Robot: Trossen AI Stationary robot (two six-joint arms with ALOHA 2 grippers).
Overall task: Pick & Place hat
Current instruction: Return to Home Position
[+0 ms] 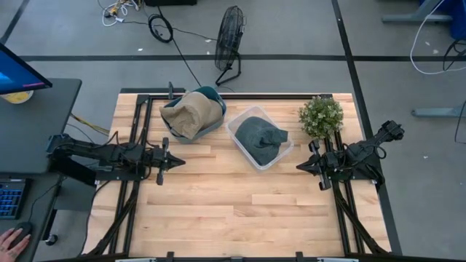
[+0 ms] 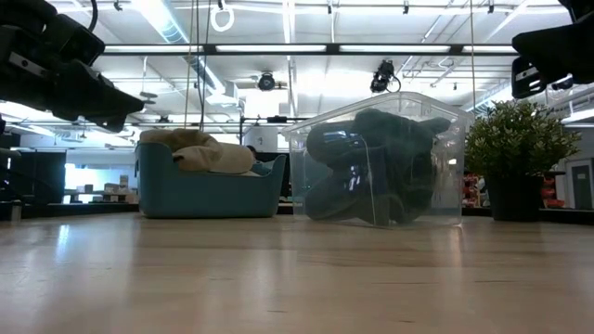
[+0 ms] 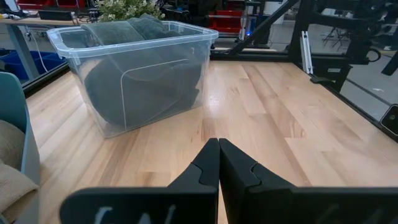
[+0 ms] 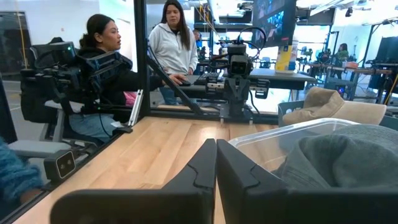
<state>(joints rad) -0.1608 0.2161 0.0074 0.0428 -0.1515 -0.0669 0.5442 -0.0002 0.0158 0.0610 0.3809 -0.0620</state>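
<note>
A dark grey-green hat (image 1: 261,135) lies bunched inside a clear plastic bin (image 1: 282,153) near the table's far middle; it shows through the bin wall in the low view (image 2: 367,167) and left wrist view (image 3: 146,78). A tan hat (image 1: 188,113) rests in a teal tub (image 1: 215,122), spilling over its rim. My left gripper (image 1: 180,162) hovers shut above the table's left side, pointing right. My right gripper (image 1: 298,167) hovers shut at the right, pointing left toward the bin. Their shut fingers show in the wrist views (image 3: 219,163) (image 4: 216,163).
A potted plant (image 1: 321,116) stands by the far right corner, just beyond my right arm. Bare wood spreads across the table's near half (image 1: 233,211). Black frame rails run along the table's left, right and far edges. People sit and stand beyond the table's left edge (image 4: 171,43).
</note>
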